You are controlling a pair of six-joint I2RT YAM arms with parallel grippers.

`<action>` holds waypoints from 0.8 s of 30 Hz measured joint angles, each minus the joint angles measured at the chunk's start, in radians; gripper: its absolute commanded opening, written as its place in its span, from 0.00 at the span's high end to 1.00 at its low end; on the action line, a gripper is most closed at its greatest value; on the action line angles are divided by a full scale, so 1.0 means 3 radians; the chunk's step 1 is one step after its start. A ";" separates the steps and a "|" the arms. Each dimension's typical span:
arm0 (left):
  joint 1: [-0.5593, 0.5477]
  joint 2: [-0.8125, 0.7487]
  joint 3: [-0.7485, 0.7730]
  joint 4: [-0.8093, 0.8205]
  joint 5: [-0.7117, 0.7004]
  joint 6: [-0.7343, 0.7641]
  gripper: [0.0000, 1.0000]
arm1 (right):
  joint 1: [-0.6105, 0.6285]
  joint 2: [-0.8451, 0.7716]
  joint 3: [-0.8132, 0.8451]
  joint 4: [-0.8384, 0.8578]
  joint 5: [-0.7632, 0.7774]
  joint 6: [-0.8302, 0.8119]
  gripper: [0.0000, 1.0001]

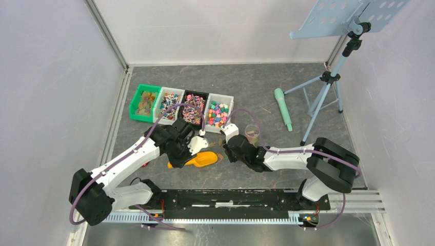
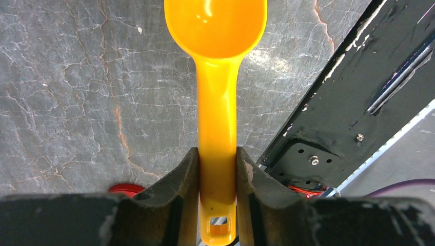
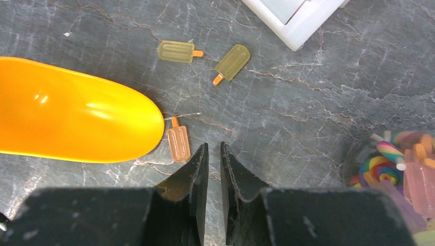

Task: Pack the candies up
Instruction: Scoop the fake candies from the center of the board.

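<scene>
My left gripper [image 1: 191, 152] is shut on the handle of the orange scoop [image 1: 204, 159]. In the left wrist view the handle sits between the fingers [image 2: 217, 154] and the scoop's bowl [image 2: 215, 20] is empty, low over the table. My right gripper [image 1: 229, 150] is nearly shut with nothing in it [image 3: 211, 148], just right of the scoop's tip [image 3: 77, 118]. Three loose popsicle candies lie on the table: two yellow [image 3: 177, 51] [image 3: 232, 62] and one orange [image 3: 178, 143] against the scoop's tip. More candies fill four bins [image 1: 219, 113] at the back and a clear cup [image 1: 252, 134].
The cup of candies [image 3: 400, 169] stands just right of my right gripper. A white bin corner [image 3: 292, 15] is ahead of it. A red lid [image 2: 125, 188] lies under my left wrist. A green tube [image 1: 283, 108] and a stand's tripod [image 1: 328, 87] are at the back right.
</scene>
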 measured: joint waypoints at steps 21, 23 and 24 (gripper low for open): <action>-0.0043 0.0280 0.0066 -0.0009 -0.0041 -0.0004 0.98 | 0.0020 0.0247 -0.0036 0.0346 -0.0249 0.0067 0.82; -0.0043 0.0280 0.0075 -0.0029 -0.0051 -0.0004 0.98 | 0.0019 0.0228 -0.0043 0.0357 -0.0287 0.0114 0.82; -0.0043 0.0280 0.0081 -0.0043 -0.0056 -0.0004 0.98 | 0.0019 0.0224 -0.0043 0.0374 -0.0301 0.0136 0.82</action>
